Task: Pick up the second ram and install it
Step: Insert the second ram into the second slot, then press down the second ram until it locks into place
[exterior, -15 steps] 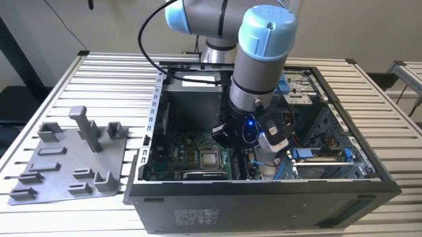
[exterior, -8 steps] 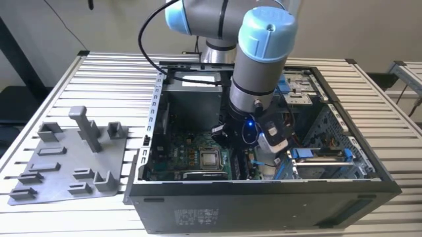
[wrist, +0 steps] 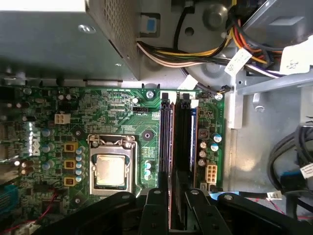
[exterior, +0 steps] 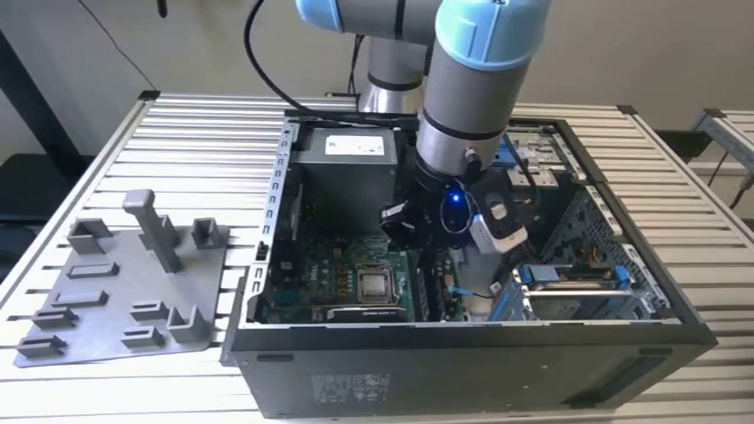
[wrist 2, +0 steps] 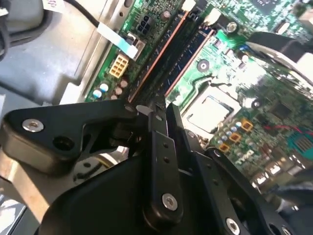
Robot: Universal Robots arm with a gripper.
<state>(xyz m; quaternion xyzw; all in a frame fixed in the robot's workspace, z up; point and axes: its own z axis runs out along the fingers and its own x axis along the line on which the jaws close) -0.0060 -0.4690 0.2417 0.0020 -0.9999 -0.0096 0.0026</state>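
A: Where is the thin blue memory stick [wrist: 191, 147]?
B: Standing in its slot just ahead of the black gripper [wrist: 172, 203], whose fingers appear slightly open, astride the stick's top; press squarely, probably.

motherboard [wrist: 122, 117] green | case [exterior: 471, 371] black | arm [exterior: 483, 53] grey, pale-blue joints | holder tray [exterior: 118, 291] grey

Matt black plastic gripper [wrist 2: 159, 110]; glossy green board [wrist: 122, 117]; shiny metal chip lid [wrist: 110, 170]; ribbed bare-metal table [exterior: 200, 150].
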